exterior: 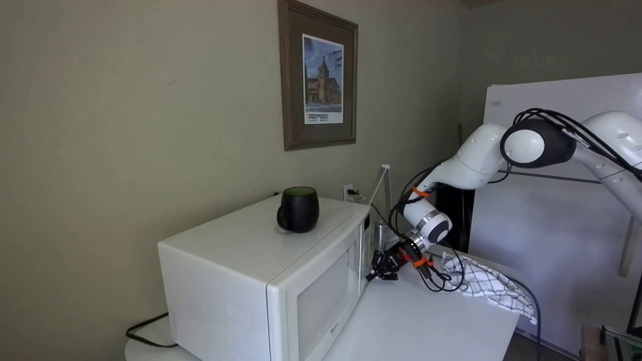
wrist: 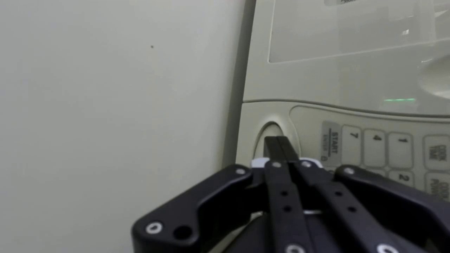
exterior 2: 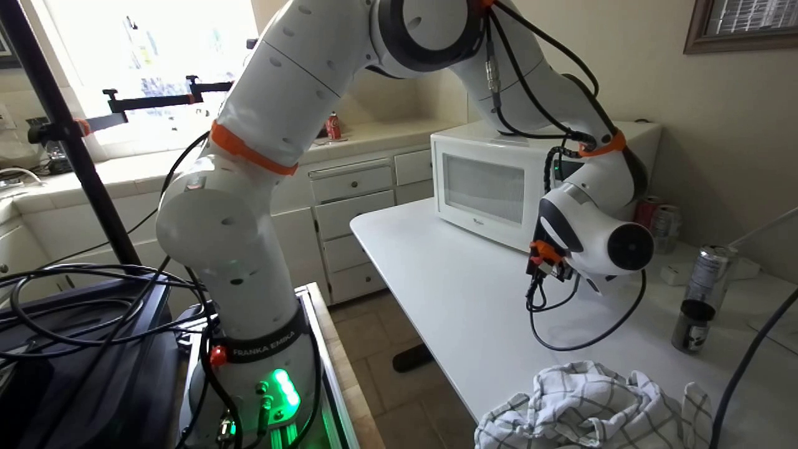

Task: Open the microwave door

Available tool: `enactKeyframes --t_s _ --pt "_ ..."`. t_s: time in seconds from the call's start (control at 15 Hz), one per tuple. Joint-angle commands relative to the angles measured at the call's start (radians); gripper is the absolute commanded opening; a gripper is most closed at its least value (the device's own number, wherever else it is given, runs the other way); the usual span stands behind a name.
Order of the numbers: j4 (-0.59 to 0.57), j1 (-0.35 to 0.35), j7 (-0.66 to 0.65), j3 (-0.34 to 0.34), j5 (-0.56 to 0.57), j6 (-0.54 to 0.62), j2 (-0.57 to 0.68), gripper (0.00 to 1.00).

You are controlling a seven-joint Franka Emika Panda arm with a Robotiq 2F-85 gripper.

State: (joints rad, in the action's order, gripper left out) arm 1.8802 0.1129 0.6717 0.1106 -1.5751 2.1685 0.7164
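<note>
Gripper (wrist: 277,142) closed, its tips together, overlapping the button (wrist: 272,130) in my wrist view; contact I cannot tell. Door (exterior: 323,301) closed, at the front of the microwave (exterior: 215,296), next to the keypad (wrist: 369,147). Mug (exterior: 301,213) stands on the microwave; I also see a checked cloth (exterior 2: 580,399) on the worktop (exterior 2: 436,280).

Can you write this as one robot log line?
tool: shut | position: at button, contact unclear | microwave door: closed | task: unfinished
</note>
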Motion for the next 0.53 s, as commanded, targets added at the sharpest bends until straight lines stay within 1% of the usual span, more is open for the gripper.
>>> enactKeyframes --t_s 0.0,0.2,0.47 --pt "-0.049 -0.014 -0.046 -0.005 -0.012 0.045 0.044 0.0" --pt "-0.052 -0.012 -0.047 -0.007 -0.023 0.049 0.05 0.0" --pt "-0.054 0.004 0.006 -0.02 -0.071 0.035 0.057 0.0"
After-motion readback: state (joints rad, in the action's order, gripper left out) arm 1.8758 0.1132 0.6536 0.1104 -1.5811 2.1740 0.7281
